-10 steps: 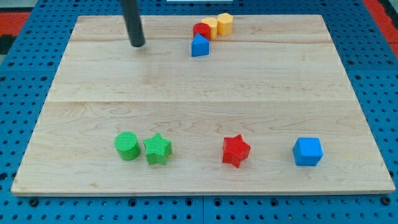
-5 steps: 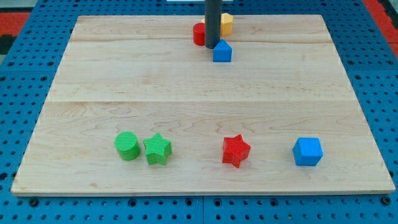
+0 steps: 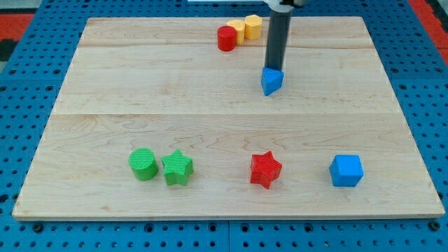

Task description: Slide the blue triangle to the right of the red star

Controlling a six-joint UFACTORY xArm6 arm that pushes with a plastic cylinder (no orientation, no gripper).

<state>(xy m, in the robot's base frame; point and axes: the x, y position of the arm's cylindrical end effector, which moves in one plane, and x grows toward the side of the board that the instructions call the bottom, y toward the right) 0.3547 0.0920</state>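
- The desk (image 3: 105, 84) is a pale wooden board lying on a blue pegboard (image 3: 21, 105) that shows round its edges.
- The dark rod (image 3: 277, 42) comes down from the view's top; my tip (image 3: 274, 69) is touching the top of the blue triangle (image 3: 271, 81), on its upper side. The tool is a plain rod with nothing to part or close, so it clamps nothing.
- The blue cube (image 3: 346, 170) sits near the view's bottom right, right of the red star (image 3: 265, 169), with a gap between them.
- The blue triangle lies above the red star, well apart from it, in the board's upper middle.
- The green cylinder (image 3: 143, 164) and green star (image 3: 177, 168) stand just apart at the bottom left.
- At the top, the red cylinder (image 3: 225, 38) and two yellow blocks (image 3: 245, 28) stand in a close row.
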